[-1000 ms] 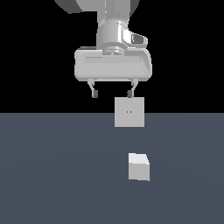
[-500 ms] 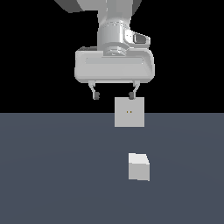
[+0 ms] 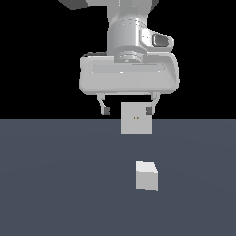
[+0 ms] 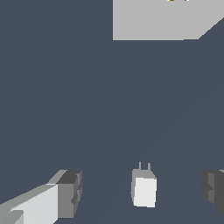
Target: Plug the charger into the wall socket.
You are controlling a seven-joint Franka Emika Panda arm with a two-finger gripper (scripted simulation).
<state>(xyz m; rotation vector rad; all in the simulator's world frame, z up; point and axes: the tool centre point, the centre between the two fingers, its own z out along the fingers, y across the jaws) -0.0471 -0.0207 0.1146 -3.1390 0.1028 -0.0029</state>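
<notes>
The charger [image 3: 146,175] is a small whitish-grey cube lying on the dark grey floor. In the wrist view the charger [image 4: 144,189] shows two thin prongs pointing toward the wall socket. The wall socket [image 3: 136,118] is an upright light-grey square plate with two tiny orange-brown holes; in the wrist view the wall socket [image 4: 162,19] sits at the frame's edge. My gripper [image 3: 128,110] is open and empty, hanging high above the floor in front of the socket. In the wrist view the charger lies between my two fingertips [image 4: 70,193], well below them.
The dark grey floor [image 3: 55,184] spreads across the exterior view under a black background. Nothing else stands on it.
The gripper has dropped a little lower and shifted slightly toward the exterior view's right. Charger and socket have not moved.
</notes>
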